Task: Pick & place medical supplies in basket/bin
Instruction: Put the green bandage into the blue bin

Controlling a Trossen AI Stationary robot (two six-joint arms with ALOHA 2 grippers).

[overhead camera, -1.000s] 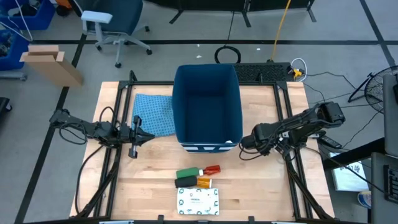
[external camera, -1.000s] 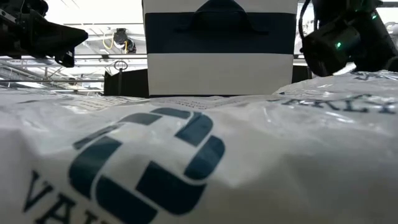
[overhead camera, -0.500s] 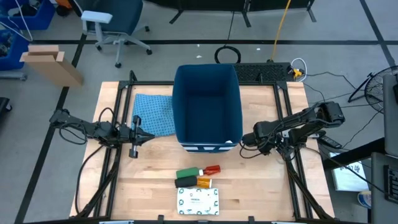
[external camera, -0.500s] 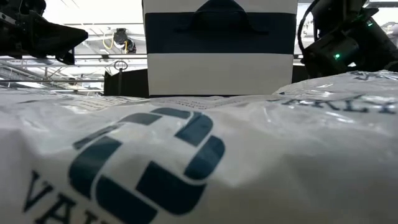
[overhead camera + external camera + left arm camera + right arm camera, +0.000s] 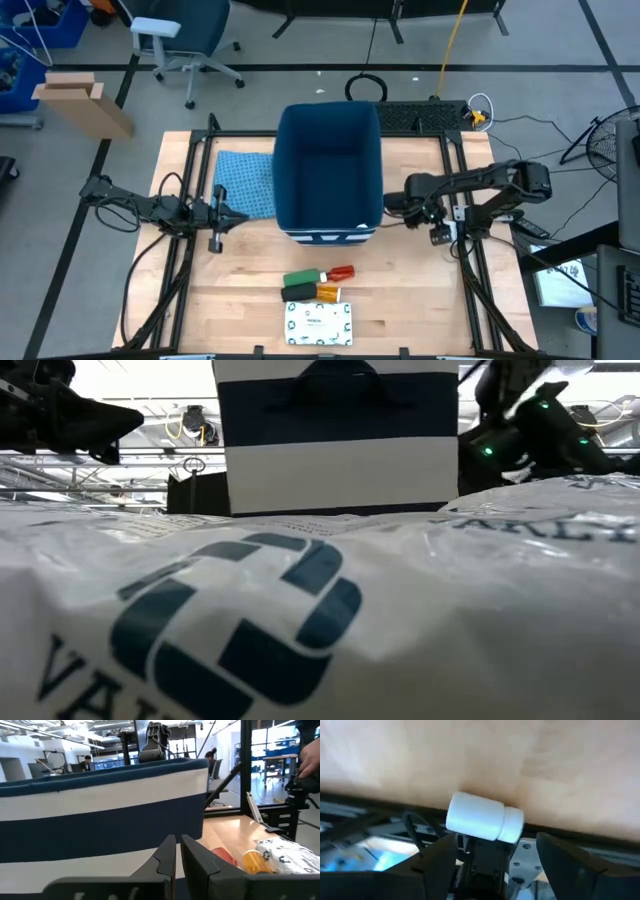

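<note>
Right claw point(image 5: 442, 218) sat just beside the right wall of the blue bin point(image 5: 330, 215), near its striped end. Its fingers were spread wide. The right wrist view showed a small white bottle point(image 5: 485, 817) lying sideways in the gap between them, with neither finger visibly pressing on it. I read that as loose, not gripped. Couldn't tell whether the bottle was resting on something or dropping. The claw was outside the rim, not over the opening, so this looked like a bad spot for a drop.

Left claw point(image 5: 235, 217) waited on the other side of the bin, by the edge of the blue patterned cloth point(image 5: 245, 180). Its fingers were pressed together with nothing between them, pointing at the striped wall. It was probably parked there to stay out of the way.

The remaining supplies lay in a cluster on the table in front of the striped end, well apart from both claws:
- green cylinder point(image 5: 303, 278)
- red tube point(image 5: 341, 271) beside it
- dark bottle and a separate orange bottle just below them
- flat white packet point(image 5: 319, 321) nearest the table edge, filling the low view

No item showed inside the bin from above, so the task looked barely started.
</note>
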